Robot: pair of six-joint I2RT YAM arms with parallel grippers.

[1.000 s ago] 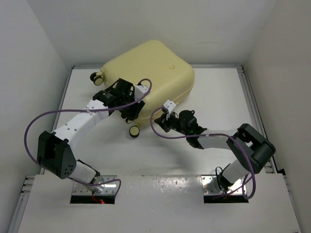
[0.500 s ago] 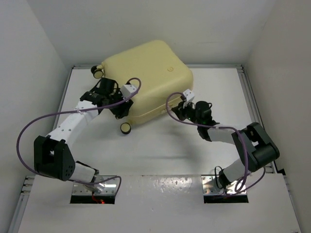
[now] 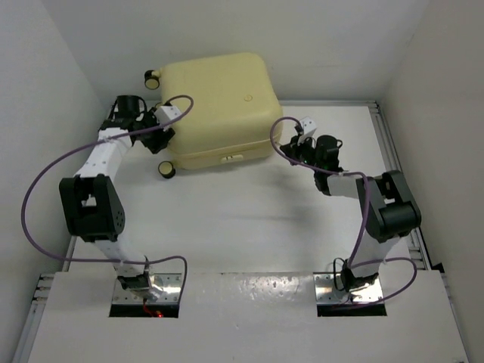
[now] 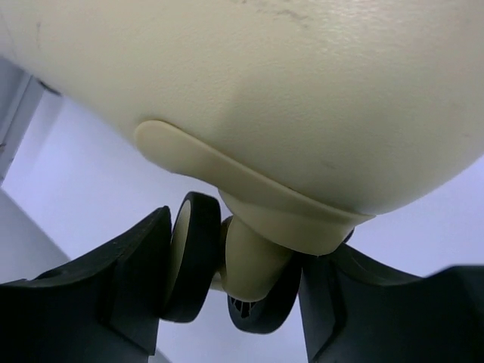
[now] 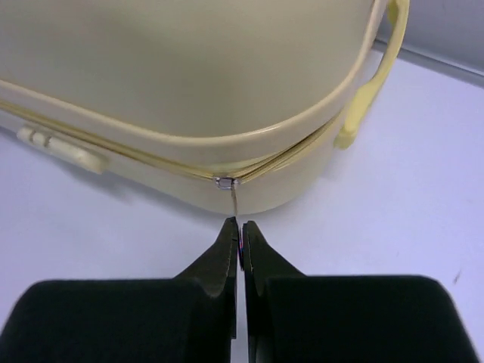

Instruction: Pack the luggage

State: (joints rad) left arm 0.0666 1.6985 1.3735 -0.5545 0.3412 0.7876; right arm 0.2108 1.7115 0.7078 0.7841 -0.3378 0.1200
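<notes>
Turned slightly, pale yellow hard-shell suitcase (image 3: 219, 102); my left gripper (image 4: 238, 261) clamps its black wheel (image 4: 193, 257), right gripper (image 5: 240, 227) pinches the metal zipper pull (image 5: 234, 197), so dragging it along the seam comes next.

You had two arms of one build. The left arm (image 3: 106, 155) carried white links between blocky black joint housings, and the right arm (image 3: 344, 184) matched it. A purple cable (image 3: 23, 210) looped loosely along each arm. Each base stood on a bare metal plate (image 3: 170, 287), and a red light (image 3: 153, 312) glowed at the left one. The left hand (image 4: 246, 242) had thick matte black fingers (image 4: 91, 302). The right hand (image 5: 240, 227) had black fingers tapering to thin tips.
</notes>
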